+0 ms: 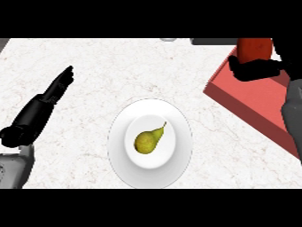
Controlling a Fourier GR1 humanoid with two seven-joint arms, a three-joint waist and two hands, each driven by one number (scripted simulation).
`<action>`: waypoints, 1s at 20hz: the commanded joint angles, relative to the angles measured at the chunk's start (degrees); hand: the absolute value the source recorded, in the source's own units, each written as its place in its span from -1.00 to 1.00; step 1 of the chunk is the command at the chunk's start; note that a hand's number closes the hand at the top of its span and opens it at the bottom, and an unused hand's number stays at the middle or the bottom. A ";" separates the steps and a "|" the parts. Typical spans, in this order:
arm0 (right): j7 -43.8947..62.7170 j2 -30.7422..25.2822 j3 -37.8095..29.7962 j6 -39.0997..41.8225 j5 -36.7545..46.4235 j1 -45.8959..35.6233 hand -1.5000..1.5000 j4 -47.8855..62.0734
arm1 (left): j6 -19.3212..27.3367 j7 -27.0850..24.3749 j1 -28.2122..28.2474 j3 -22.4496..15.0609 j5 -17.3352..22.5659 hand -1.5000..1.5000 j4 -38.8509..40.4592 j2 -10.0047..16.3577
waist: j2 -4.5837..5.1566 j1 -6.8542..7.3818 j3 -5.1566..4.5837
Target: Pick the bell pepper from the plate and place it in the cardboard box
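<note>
Up at the far right corner of the surface [114, 62], the right hand [257, 70] grips the bell pepper [254, 48] above the cardboard box [245, 104]; the left hand [56, 88] holds nothing, fingers straight.

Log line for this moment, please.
right hand: shut on bell pepper, over red box far end | left hand: open, over counter at left | plate: holds pear only

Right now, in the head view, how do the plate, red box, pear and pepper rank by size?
1. Red box, though partly hidden.
2. Plate.
3. Pear and bell pepper look alike; the pepper is partly covered by the right robot hand, so unranked.
</note>
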 commanded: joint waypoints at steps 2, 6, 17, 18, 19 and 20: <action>-8.15 -7.35 -5.35 0.96 0.07 2.84 1.00 7.52 | -0.27 1.66 -0.98 -0.52 -0.76 0.00 -1.80 -0.69 | 0.13 0.35 0.02; -12.27 -11.43 -7.11 8.73 -3.74 2.08 1.00 16.37 | -0.35 1.66 -1.22 -0.25 -0.71 0.00 -1.33 -1.08 | 0.21 0.71 0.02; -21.88 -17.21 -4.95 21.22 -2.39 -0.86 1.00 37.33 | -0.10 -5.34 1.51 -1.44 -3.89 0.00 3.16 -2.96 | 0.31 0.91 -0.02; -28.33 -21.34 -6.76 21.88 -2.99 -1.75 1.00 43.00 | -0.01 -0.38 -1.21 -0.13 -3.05 0.00 0.35 -1.91 | 0.46 1.42 0.05; -28.97 -19.44 -5.30 23.14 -3.17 -1.01 -1.00 42.07 | 1.11 2.39 -3.01 -1.77 -3.73 0.00 -0.66 -4.08 | 0.31 1.02 0.04; -30.00 -18.81 -4.64 26.47 -4.24 -2.84 -1.00 41.85 | -0.31 -0.73 -3.24 0.43 -2.59 0.00 2.46 -2.55 | 0.34 0.97 0.00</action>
